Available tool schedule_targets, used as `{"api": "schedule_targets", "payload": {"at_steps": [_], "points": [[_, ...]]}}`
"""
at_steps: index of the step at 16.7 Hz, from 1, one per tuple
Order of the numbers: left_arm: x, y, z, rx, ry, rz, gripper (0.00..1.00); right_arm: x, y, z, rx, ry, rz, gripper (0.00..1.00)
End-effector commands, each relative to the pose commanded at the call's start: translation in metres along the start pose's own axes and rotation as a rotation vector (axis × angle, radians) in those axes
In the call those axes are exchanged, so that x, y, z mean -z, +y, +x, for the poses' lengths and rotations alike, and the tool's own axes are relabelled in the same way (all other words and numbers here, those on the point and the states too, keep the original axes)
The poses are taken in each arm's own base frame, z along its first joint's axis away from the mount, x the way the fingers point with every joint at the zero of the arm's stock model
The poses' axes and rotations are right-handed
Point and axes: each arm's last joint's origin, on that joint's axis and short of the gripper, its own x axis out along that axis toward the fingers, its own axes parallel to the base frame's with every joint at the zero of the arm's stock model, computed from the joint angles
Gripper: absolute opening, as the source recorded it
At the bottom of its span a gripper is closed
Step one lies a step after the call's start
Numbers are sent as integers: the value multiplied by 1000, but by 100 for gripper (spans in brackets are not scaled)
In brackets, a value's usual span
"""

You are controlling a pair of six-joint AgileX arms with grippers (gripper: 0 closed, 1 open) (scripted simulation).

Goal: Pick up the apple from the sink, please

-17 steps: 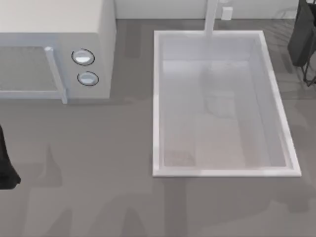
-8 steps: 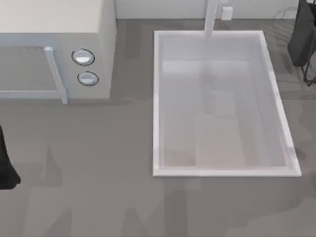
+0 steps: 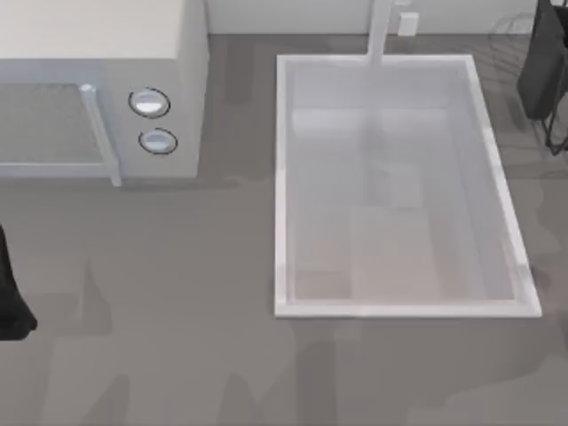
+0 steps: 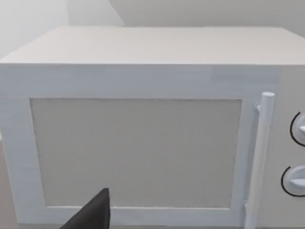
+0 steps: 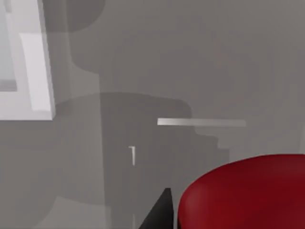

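Sink [image 3: 280, 186]: large white rectangular basin on the right half of the grey table [image 3: 177, 311], long axis running near to far. Thick pale rim; white faucet post [image 3: 380, 31] at the middle of the far rim. The basin floor is pale, with soft reflections on it.

Microwave [image 3: 98, 89]: white, at the far left of the table, well apart from the sink. Two round knobs [image 3: 149, 103] on its right-hand panel, one above the other; a vertical bar handle [image 4: 259, 157] stands between door and knobs. In the left wrist view the door faces the camera squarely.

Apple [image 5: 243, 193]: glossy, dark red, rounded. It sits close under the right wrist camera, right beside a dark finger tip [image 5: 159, 212] of the right gripper. The fruit appears to lie within the gripper's reach, but whether the jaws are closed on it or merely next to it cannot be told. Grey table surface lies behind it, and a corner of the sink's white rim [image 5: 33, 67] sits well apart from the fruit.

Right arm [image 3: 543, 71]: out of the top view, off the sink's near right corner.

Left arm [image 3: 9, 293]: parked at the near left edge of the table. One dark finger [image 4: 93, 214] shows in its wrist view in front of the microwave door; jaw state cannot be told.
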Motion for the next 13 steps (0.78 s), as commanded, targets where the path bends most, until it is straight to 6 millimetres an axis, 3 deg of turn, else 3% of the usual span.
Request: {"api": "schedule_targets", "payload": {"at_steps": [7,13], "points": [[0,0,0,0,0,0,100,0,0,0,0,0,0,98],[0,0,0,0,0,0,100,0,0,0,0,0,0,100]]}}
